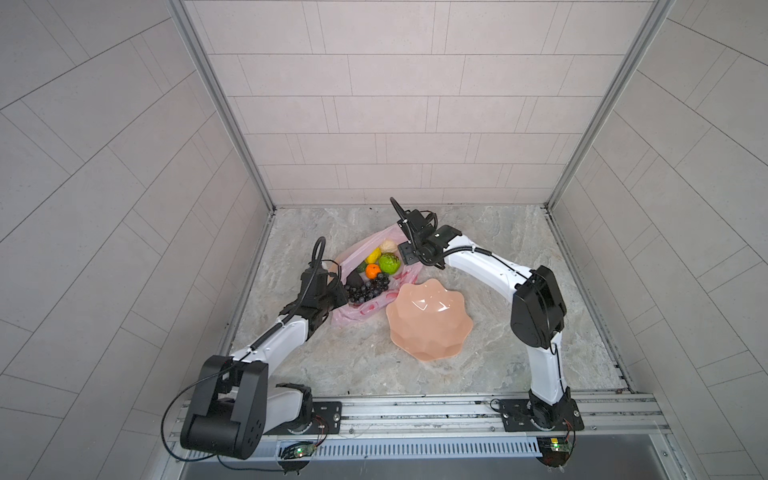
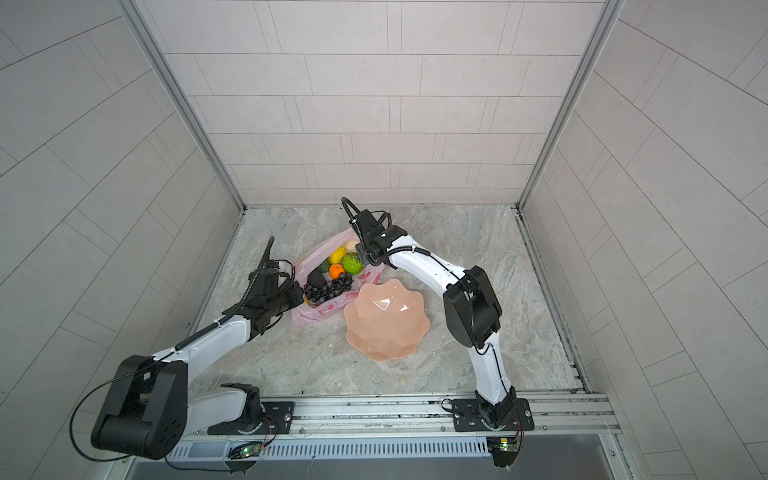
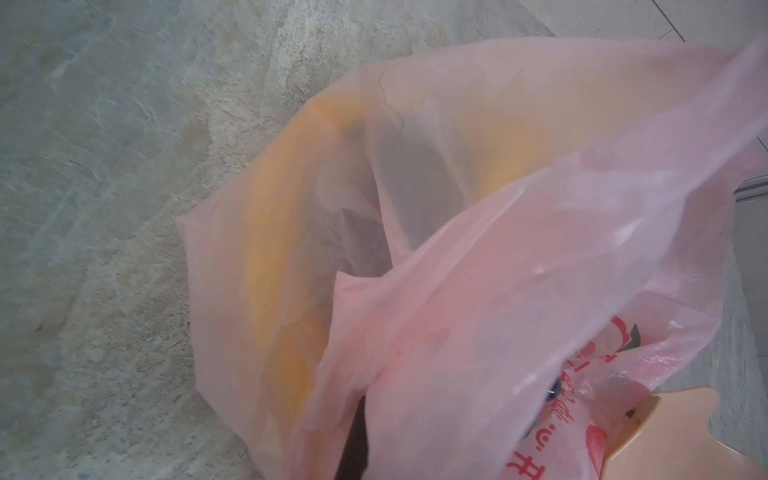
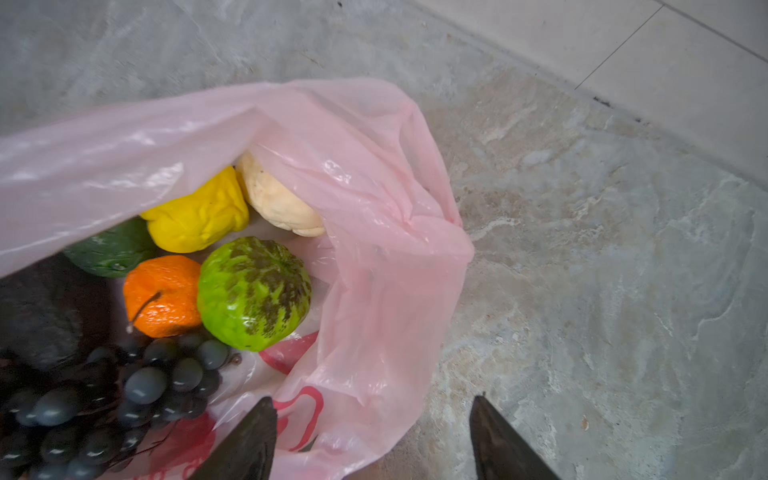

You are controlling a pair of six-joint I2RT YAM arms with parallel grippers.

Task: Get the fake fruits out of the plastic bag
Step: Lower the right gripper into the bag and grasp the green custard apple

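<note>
Where the plastic bag's [image 4: 374, 187] rim ends, bare table [image 4: 602, 270] spreads beyond.

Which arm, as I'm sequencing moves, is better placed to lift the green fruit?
Probably right: the right gripper is open at the plastic bag's edge near the green fruit; the left gripper is shut on its rim.

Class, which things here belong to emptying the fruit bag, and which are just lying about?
Job: pink plastic bag, orange, bumpy green fruit, yellow fruit, cream fruit, grape bunch, dark avocado, dark green fruit.
Lying about: peach scalloped bowl.
</note>
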